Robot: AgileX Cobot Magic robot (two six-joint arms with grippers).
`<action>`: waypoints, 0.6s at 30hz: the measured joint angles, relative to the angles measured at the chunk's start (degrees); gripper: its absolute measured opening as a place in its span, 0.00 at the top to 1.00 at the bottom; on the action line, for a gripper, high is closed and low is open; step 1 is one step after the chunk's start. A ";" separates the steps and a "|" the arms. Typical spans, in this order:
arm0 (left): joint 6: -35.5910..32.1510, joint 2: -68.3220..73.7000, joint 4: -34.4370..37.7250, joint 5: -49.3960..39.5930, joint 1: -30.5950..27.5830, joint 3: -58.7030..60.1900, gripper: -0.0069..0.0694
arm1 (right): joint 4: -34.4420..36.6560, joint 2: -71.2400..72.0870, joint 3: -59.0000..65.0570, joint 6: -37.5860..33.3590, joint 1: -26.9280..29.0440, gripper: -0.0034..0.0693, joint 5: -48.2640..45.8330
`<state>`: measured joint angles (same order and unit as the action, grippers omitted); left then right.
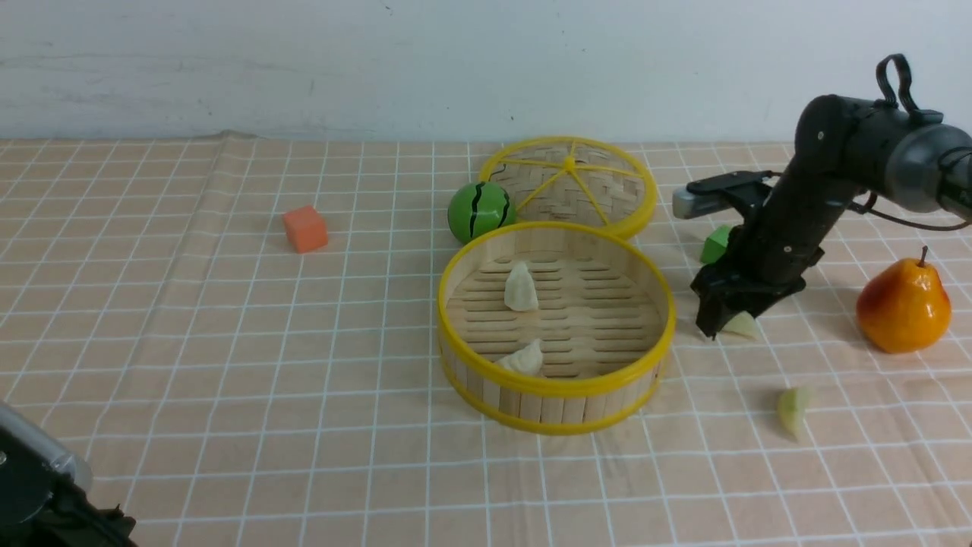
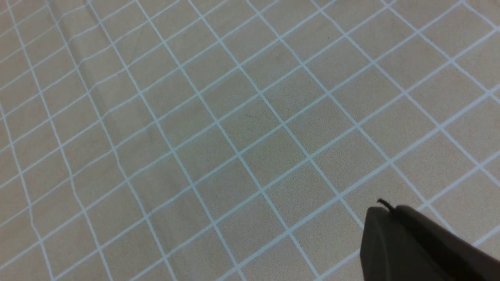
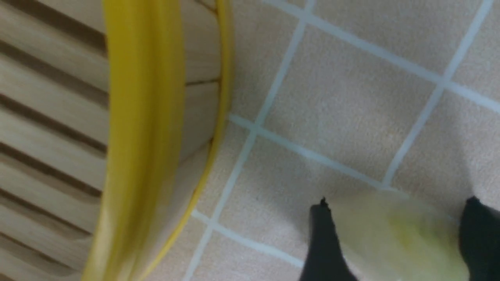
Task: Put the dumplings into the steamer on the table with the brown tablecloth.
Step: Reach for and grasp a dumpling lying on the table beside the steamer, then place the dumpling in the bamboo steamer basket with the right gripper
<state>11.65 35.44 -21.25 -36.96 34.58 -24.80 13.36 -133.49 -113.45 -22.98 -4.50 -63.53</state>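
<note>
1. Table point(image 1: 152, 471), wholly draped in a light tan-brown tablecloth point(image 1: 228, 342) with a grid of thin white lines and a few wrinkles.
2. Round bamboo-slat steamer point(image 1: 554, 389) with yellow rims, standing mid-table. Its wall rises between the right gripper and the slatted floor.
3. Flat woven disc point(image 1: 569, 182) with yellow spokes, leaning at the steamer's far rim.
4. Orange-red toy pear point(image 1: 904, 308), right of the right arm and well apart from the steamer.
5. Green striped watermelon ball point(image 1: 480, 211), touching the disc's left edge.
6. Orange cube point(image 1: 305, 228), alone, far left of the steamer.
7. Green block point(image 1: 715, 245), partly hidden behind the right arm.
8. Two cream-white pleated dumplings, one point(image 1: 521, 287) toward the far side and one point(image 1: 524, 358) against the near wall, lie inside the steamer.
9. One pale green dumpling point(image 1: 792, 410) lies on the cloth, nearer the camera than the right gripper.
10. The other pale green dumpling point(image 3: 406, 242) rests on the cloth just right of the steamer, between the parted fingers of the right gripper point(image 1: 725, 323). The blur hides whether they press it.
11. Left gripper point(image 2: 386, 212): fingers pressed together, holding nothing, above bare cloth.
</note>
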 joint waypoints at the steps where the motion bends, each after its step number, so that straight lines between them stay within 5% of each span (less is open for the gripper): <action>1: 0.05 0.00 0.00 0.08 0.00 0.00 0.93 | 0.06 0.00 -0.05 0.00 0.00 0.42 -0.18; 6: 0.04 0.00 0.00 0.22 0.00 0.00 0.93 | 0.24 0.00 -1.63 -0.04 0.00 0.47 -3.58; 8: 0.04 0.00 0.00 0.22 0.00 0.00 0.93 | 0.17 0.31 -3.42 -0.04 -0.05 0.70 -5.77; 10: 0.04 0.00 0.00 0.22 0.00 0.00 0.93 | 0.25 1.22 -5.84 0.03 -0.05 0.80 -6.51; 18: 0.04 0.00 0.00 0.65 0.00 0.17 0.93 | 3.62 6.51 -15.12 0.03 -0.05 0.77 -7.26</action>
<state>11.69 35.44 -21.25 -36.31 34.58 -24.63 16.98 -126.99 -128.57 -22.95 -4.55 -70.79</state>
